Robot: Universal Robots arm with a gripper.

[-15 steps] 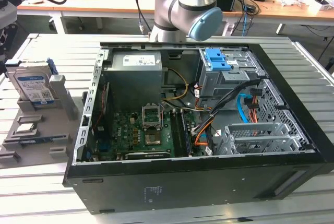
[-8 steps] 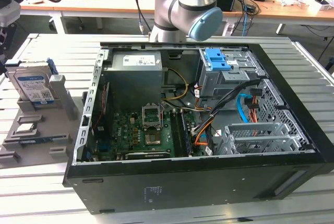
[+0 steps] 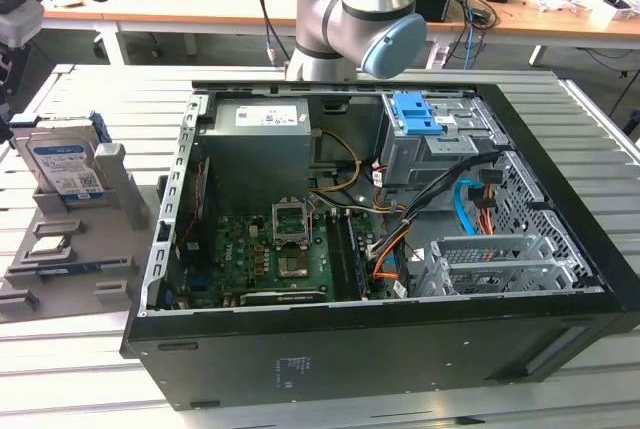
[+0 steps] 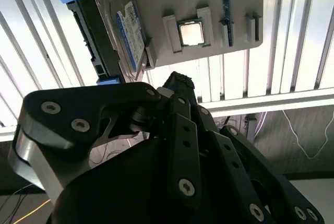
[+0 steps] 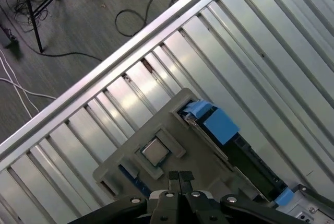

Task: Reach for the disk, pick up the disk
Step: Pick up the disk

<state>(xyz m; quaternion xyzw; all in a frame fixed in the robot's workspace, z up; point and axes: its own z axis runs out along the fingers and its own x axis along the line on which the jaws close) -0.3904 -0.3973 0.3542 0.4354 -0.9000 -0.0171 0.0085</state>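
Claw [image 5: 180, 177] closed, tips together, holding nothing. Disk [image 5: 222, 130] stands on edge in grey holder [image 5: 167, 125], just ahead of claw, apart. I judge it rigid, fairly heavy, slick: grip across flat faces.

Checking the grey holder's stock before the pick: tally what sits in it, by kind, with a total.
disk: 1, standing on edge in its slot
square silver chip: 1, lying flat in its recess
narrow blue board: 1, on edge in a slot
Total in the grey holder: 3
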